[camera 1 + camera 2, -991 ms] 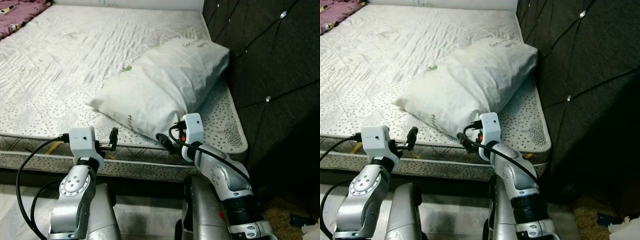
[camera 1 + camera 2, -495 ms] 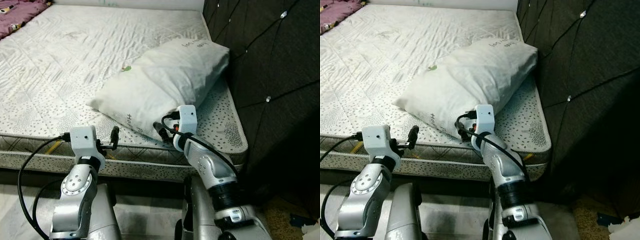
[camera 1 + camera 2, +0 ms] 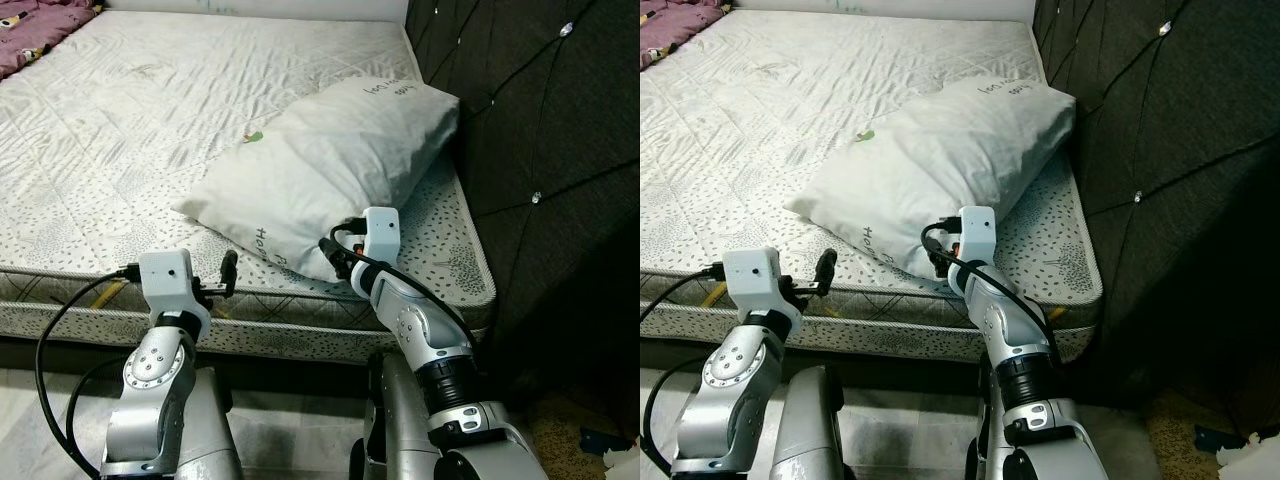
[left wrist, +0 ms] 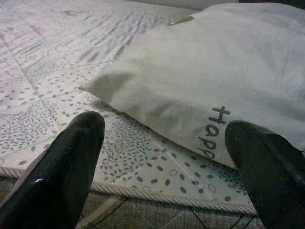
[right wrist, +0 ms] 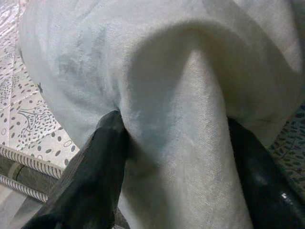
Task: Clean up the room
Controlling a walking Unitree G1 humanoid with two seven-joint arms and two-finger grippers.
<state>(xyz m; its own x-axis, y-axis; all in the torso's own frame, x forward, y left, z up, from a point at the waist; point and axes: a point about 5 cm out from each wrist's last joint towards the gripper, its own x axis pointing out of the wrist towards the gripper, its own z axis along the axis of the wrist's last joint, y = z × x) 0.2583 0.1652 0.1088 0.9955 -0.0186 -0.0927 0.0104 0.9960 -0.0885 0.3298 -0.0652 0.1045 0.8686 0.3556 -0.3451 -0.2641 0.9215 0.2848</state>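
Observation:
A white pillow (image 3: 330, 165) with grey lettering lies at an angle on the patterned mattress (image 3: 130, 110), near its right front corner. My right gripper (image 3: 337, 259) is pushed against the pillow's near edge. In the right wrist view its two black fingers (image 5: 102, 157) stand wide apart, and a bulge of pillow cloth (image 5: 181, 119) fills the space between them, so the right gripper (image 5: 175, 125) is open around the pillow. My left gripper (image 3: 228, 272) hovers open at the mattress's front edge, to the left of the pillow's corner (image 4: 95, 86) and clear of it.
A dark tufted headboard (image 3: 540, 130) rises along the right side of the bed. A purple blanket (image 3: 35, 30) lies at the far left corner. The mattress's piped front edge (image 3: 90, 275) runs under both grippers. Small items sit on the floor at bottom right (image 3: 610, 450).
My right gripper has moved forward and up from the mattress edge into the pillow's near edge, its fingers now either side of the cloth. The left arm has hardly moved.

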